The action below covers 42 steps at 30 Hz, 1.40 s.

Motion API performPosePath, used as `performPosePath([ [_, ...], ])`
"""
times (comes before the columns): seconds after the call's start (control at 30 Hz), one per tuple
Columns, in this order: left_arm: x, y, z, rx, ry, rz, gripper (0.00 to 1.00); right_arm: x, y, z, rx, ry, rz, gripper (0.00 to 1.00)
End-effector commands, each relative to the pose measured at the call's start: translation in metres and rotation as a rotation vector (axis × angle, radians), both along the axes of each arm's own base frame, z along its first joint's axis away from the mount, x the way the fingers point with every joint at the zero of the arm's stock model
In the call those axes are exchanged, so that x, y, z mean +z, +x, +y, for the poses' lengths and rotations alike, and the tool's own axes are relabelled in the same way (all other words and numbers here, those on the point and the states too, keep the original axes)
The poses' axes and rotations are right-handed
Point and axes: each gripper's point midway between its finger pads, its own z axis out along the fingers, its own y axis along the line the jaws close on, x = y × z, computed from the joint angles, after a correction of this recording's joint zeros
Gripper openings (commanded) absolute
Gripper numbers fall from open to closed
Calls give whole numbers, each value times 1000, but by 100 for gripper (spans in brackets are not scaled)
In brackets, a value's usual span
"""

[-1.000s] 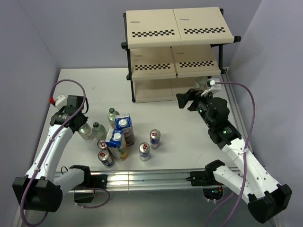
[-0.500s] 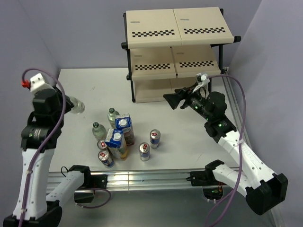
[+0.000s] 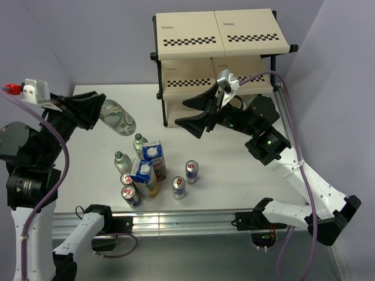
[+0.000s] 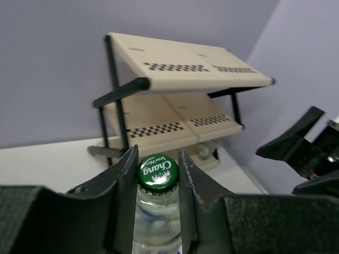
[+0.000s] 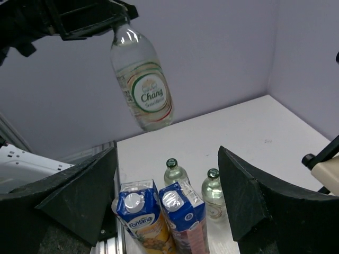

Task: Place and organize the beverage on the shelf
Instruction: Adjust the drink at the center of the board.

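Observation:
My left gripper (image 3: pixel 96 112) is shut on the neck of a clear bottle (image 3: pixel 119 117) with a green cap (image 4: pixel 158 171) and holds it high above the table, left of the shelf (image 3: pixel 220 35). The held bottle also shows in the right wrist view (image 5: pixel 145 90). My right gripper (image 3: pixel 180 113) is open and empty in front of the shelf's lower tiers, pointing left. On the table stand two bottles (image 3: pixel 139 142) (image 3: pixel 121 159), two cartons with blue-and-white tops and several cans (image 3: pixel 191 171). One bottle (image 4: pixel 206 149) lies on the bottom tier.
The table's metal rail (image 3: pixel 176 219) runs along the near edge. Purple walls close in on the left, back and right. The right arm (image 3: pixel 269 146) stretches across the front of the shelf's right half.
My left arm has lifted the bottle off the table and carried it up and right toward the shelf. My right gripper has risen and swung left, staying open.

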Motion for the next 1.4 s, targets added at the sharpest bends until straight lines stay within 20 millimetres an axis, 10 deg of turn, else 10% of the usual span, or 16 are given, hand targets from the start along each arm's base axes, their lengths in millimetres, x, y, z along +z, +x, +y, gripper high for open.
performPosePath([
  [0.0, 73, -33, -35, -251, -49, -298, 0, 18, -8, -1, -3, -7, -35, 84],
  [0.3, 59, -82, -94, -819, 30, -362, 0, 21, -34, 10, 116, 0, 93, 91],
  [0.6, 26, -66, -143, -1037, 169, -258, 0, -19, -33, 38, 109, -202, 178, 97],
  [1.03, 10, -77, -161, -1230, 229, -230, 0, -62, -69, 60, 305, -339, 193, 84],
  [1.37, 1, -65, -169, -1193, 263, -181, 0, -53, -81, 68, 404, -328, 118, 21],
])
